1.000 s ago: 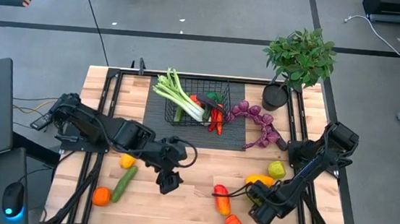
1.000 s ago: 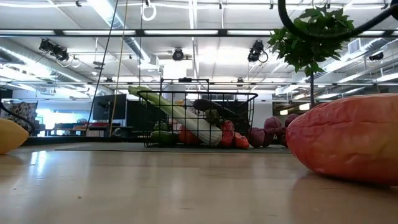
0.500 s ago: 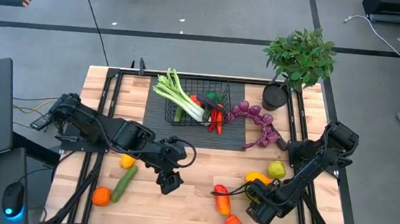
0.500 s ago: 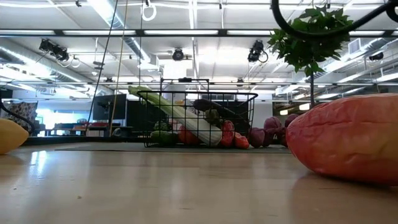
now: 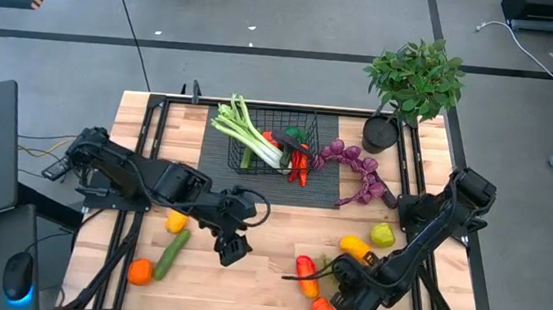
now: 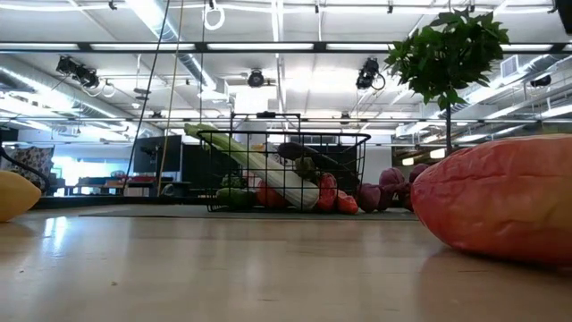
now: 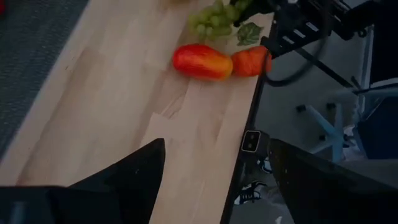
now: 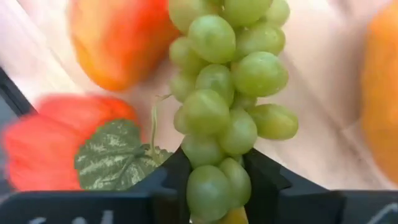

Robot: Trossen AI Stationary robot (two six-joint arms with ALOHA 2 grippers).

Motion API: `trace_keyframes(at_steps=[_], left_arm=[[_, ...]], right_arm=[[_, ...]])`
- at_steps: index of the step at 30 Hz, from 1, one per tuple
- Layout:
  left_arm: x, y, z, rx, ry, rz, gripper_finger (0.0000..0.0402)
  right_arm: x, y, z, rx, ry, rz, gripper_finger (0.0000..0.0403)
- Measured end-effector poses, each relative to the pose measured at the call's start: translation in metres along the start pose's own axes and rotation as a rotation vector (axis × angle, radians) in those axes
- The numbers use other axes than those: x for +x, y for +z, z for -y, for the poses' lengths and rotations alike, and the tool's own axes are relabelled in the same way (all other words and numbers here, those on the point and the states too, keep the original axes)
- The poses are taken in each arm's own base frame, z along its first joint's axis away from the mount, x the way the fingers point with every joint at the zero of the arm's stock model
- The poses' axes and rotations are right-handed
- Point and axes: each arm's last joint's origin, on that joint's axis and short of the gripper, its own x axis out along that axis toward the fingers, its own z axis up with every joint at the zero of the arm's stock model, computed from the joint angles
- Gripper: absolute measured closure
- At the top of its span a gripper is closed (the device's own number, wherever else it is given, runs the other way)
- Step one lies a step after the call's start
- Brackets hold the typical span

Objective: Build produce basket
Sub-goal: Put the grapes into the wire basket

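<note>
Two dark arms work over the pale wooden table point(image 5: 256, 279), and each view tells something the others miss. From above, the small black wire-mesh basket point(image 5: 276, 142) stands on a dark mat at the far middle, already holding a green-and-white leek point(image 5: 246, 130), red peppers and other produce, with a string of purple onions point(image 5: 356, 167) lying just to its right. That view hides what the right gripper point(image 5: 339, 281) is doing at the near right edge; the right wrist view settles it (and only that view does): its two dark fingers point(image 8: 166, 180) are clamped on the lower end of a bunch of green grapes point(image 8: 227, 93), beside a red-and-yellow oblong pepper point(image 8: 118, 37) and an orange-red fruit with a green leaf point(image 8: 59, 149). The left gripper point(image 5: 231, 248) hovers near the table's middle, fingers spread and empty, which the left wrist view confirms. The low view shows neither gripper, but the basket point(image 6: 284, 170) far off and a large red piece of produce close at the right.
</note>
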Motion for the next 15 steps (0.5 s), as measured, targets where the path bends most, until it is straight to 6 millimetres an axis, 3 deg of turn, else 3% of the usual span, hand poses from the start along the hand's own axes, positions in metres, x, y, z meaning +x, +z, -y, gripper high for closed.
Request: trace_keyframes(at_steps=[6,15], left_arm=[[-0.025,0.003,-0.006,0.005,-0.023,0.051,0.0111],[-0.058,0.008,-0.023,0.03,0.059,0.167,0.0111]], right_arm=[[-0.028,0.041,-0.009,-0.059,-0.056,0.097,0.0309],[-0.052,0.138,-0.002,-0.057,-0.127,0.219,0.0311]])
